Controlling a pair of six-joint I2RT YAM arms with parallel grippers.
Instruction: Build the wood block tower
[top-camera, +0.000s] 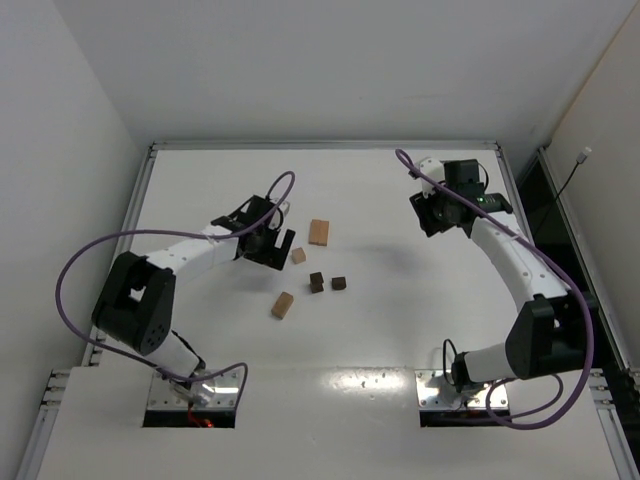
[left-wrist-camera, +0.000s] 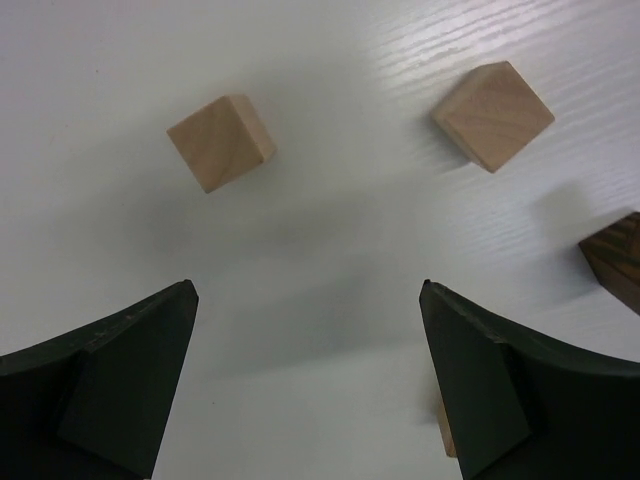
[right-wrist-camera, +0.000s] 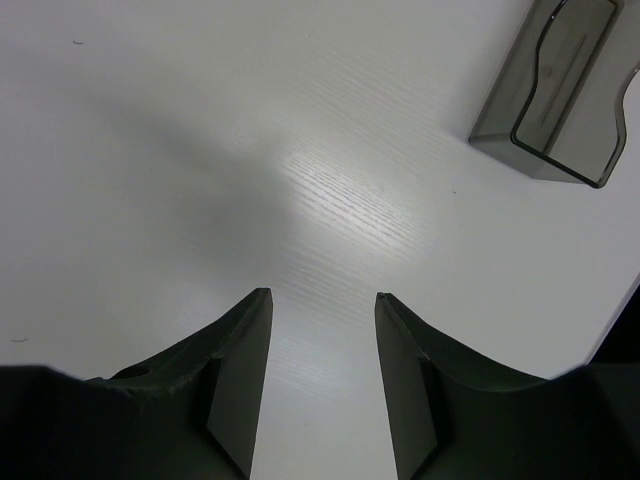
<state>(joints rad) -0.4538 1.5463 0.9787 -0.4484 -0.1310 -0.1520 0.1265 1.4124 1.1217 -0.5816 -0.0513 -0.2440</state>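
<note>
Left gripper (left-wrist-camera: 308, 290) fills the bottom of its own wrist view: fingers spread wide, nothing between them, touching nothing, only bare table (top-camera: 400, 330) in the gap.

No tower stands yet. Five loose wood pieces lie flat on the table, none stacked, none held. Positions from the left gripper:
- small tan cube (top-camera: 298, 256) – just beside the fingertips on the right, not touching
- bigger tan block (top-camera: 319, 232) – a little past the small cube, farther from the arm bases
- first dark cube (top-camera: 316, 282) and second dark cube (top-camera: 339, 283) – near, off to the right and closer to the bases, side by side with a small gap
- angled tan block (top-camera: 283, 305) – near, closer to the bases than the gripper

In the left wrist view two tan pieces sit ahead of the fingertips, clear of both. One dark piece is cut off at the right edge, and a tan sliver shows behind the right finger.

Right gripper (right-wrist-camera: 320, 295) is well apart from the left gripper, far over on the right side. Its fingers are partway apart, with nothing between them and nothing held; below them is bare table.

Dark see-through tray (right-wrist-camera: 560, 80) shows only at the corner of the right wrist view; can't tell where it lies from the left gripper.
</note>
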